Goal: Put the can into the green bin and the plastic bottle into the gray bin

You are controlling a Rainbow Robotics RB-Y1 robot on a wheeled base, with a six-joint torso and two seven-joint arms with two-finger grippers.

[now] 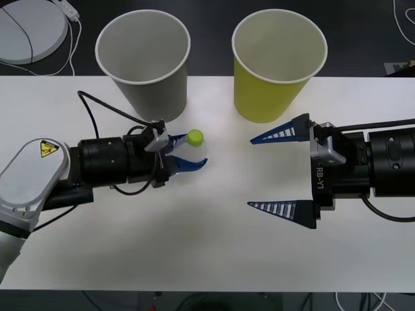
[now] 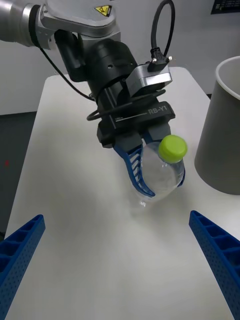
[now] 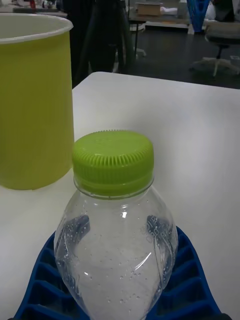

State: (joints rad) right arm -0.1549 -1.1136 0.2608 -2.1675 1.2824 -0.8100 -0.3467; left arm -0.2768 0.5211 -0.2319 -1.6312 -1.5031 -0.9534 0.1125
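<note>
My left gripper is shut on the plastic bottle, a small clear bottle with a lime-green cap, held tilted low over the white table just in front of the gray bin. The right wrist view shows the bottle between the blue fingers, with the gray bin beside it. In the left wrist view the bottle is close up, with the green bin behind it. The green bin stands at the back right. Below it my right gripper is open and holds nothing. The can is out of view.
Both bins stand upright side by side at the table's far edge. A white round device with cables lies beyond the table at the back left. Bare table surface lies between the two grippers and along the front.
</note>
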